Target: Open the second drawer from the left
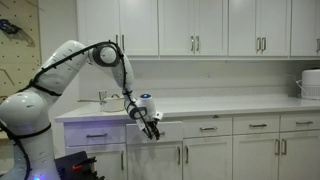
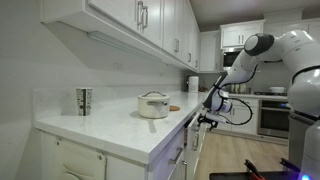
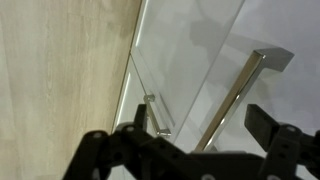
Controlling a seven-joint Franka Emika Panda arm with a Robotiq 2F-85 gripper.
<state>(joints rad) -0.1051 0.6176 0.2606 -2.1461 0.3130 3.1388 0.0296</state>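
Nearby, pot (image 2: 153,105) and cup (image 2: 84,101) on countertop (image 2: 120,128).

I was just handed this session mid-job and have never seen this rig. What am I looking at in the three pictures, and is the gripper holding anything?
The white machine is a robot arm with a two-finger gripper. Two cameras stand in the room: one faces the white cabinets, one looks along the countertop. The third sits on the wrist, looking past the dark fingers at a silver bar handle close in front.

On the counter are a lidded pot and a patterned cup.

The gripper hangs at the drawer row under the counter edge. The second drawer from the left is still closed. The jaws are spread and hold nothing.
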